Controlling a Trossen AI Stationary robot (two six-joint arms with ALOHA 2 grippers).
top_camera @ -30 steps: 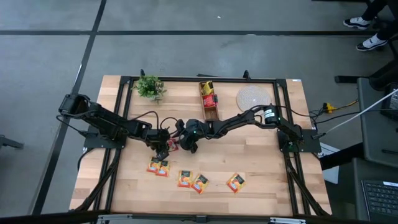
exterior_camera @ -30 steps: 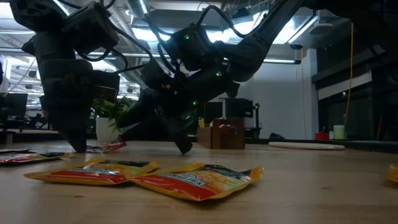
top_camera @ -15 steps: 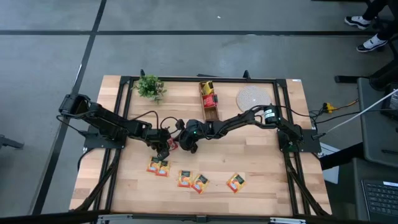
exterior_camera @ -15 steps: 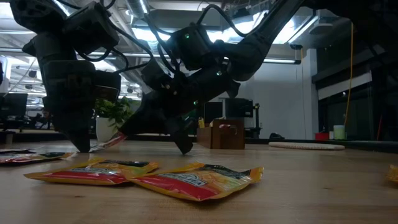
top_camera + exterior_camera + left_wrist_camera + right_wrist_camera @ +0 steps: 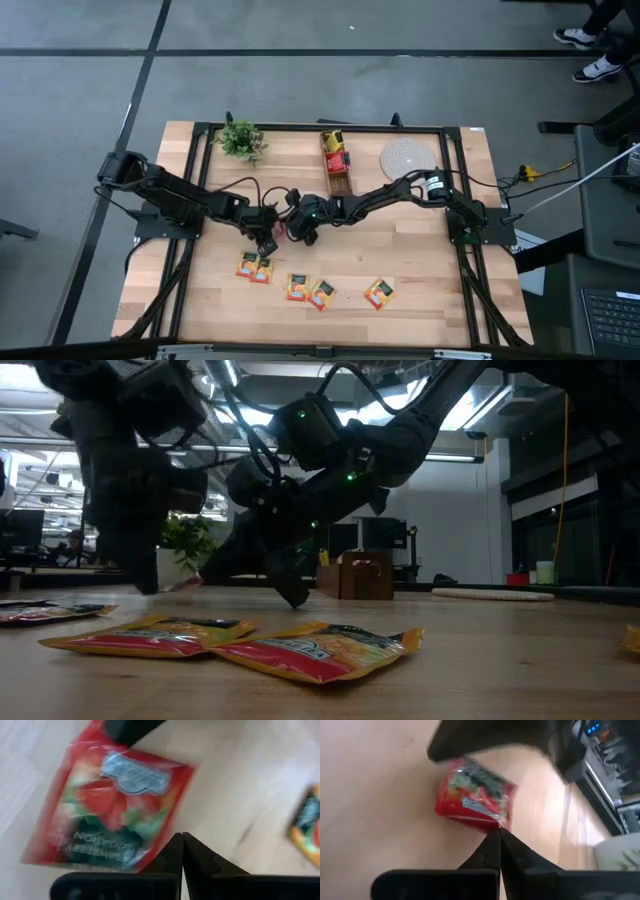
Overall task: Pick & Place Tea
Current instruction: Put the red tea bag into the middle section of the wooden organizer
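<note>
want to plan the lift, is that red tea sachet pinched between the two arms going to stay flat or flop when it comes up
The red tea sachet looks like thin foil film, so it will probably sag or swing rather than stay flat. Both the left gripper and right gripper pinch only an edge with shut jaws, so it may twist. It seems light and glossy, perhaps slippery.

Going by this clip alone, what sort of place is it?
Probably a robotics lab in an open industrial hall: a wooden table on a black frame on bare concrete floor, and strip lights behind it in the low view.
</note>
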